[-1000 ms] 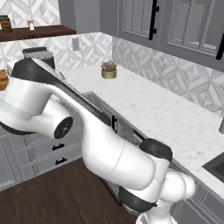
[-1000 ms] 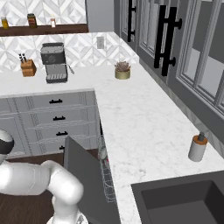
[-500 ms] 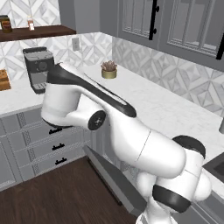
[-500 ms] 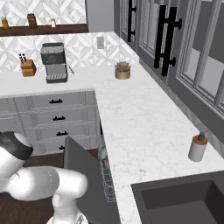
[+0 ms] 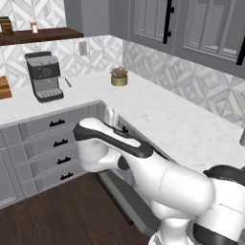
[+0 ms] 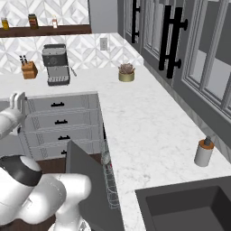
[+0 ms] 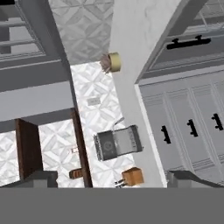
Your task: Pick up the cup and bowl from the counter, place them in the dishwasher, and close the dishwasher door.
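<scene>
My gripper (image 7: 113, 179) is open, its two dark fingertips (image 7: 39, 178) far apart with nothing between them. It points up at the white marble counter (image 7: 127, 52) and the corner wall. In the right base view the gripper (image 6: 18, 98) rises at the left edge, in front of the grey drawers. The dishwasher door (image 6: 88, 180) stands about half raised, well right of the gripper. Behind it show the dishwasher's grey wire racks (image 6: 109, 189). A small pale round shape with a red spot beside it sits in the racks, too small to tell as bowl or cup.
A coffee machine (image 5: 45, 76), a knife block (image 6: 29, 70) and a yellow plant pot (image 5: 119, 79) stand at the back of the counter (image 5: 182, 124). A soap dispenser (image 6: 204, 152) stands by the dark sink (image 6: 189, 212). Drawers with black handles (image 5: 48, 143) line the left.
My arm has swung down from high on the left to low in front of the dishwasher, and the hand has risen at the left of the right base view. The door has not moved.
</scene>
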